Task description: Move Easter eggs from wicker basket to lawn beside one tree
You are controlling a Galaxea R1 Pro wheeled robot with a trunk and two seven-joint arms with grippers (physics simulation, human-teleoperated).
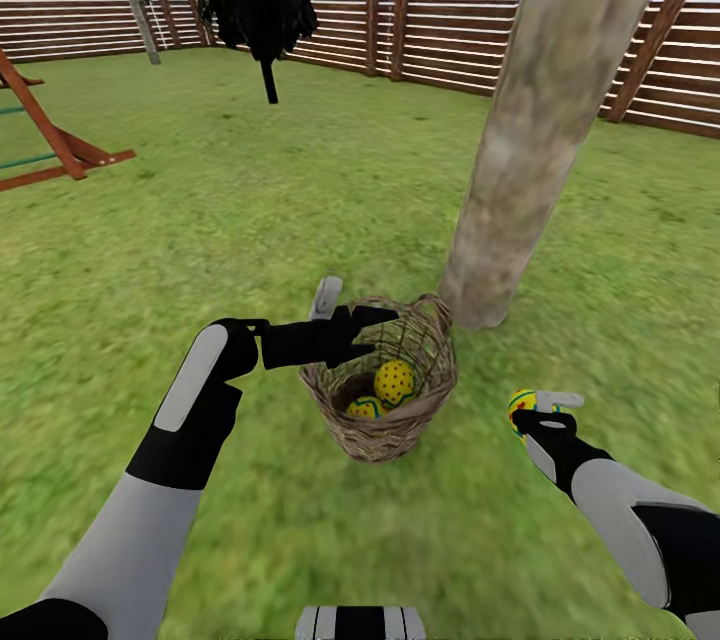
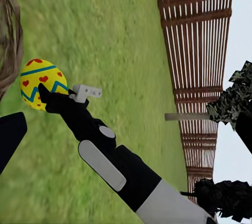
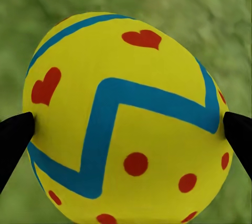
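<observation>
Right gripper: I have it clamped on one Easter egg above the lawn, right of the wicker basket.
Left gripper: over the basket rim, jaws parted, empty.
Basket: two eggs inside, beside the tree.

Open lawn stretches wide to the left of and beyond the basket, and grass lies bare all round the right gripper, whose fingers pinch one egg well clear of the basket. The thick tree trunk rises just behind the basket, touching or nearly touching its far rim, blocking reach from that side. The left gripper hangs over the basket's near-left rim, partly covering the opening above the two eggs inside.
</observation>
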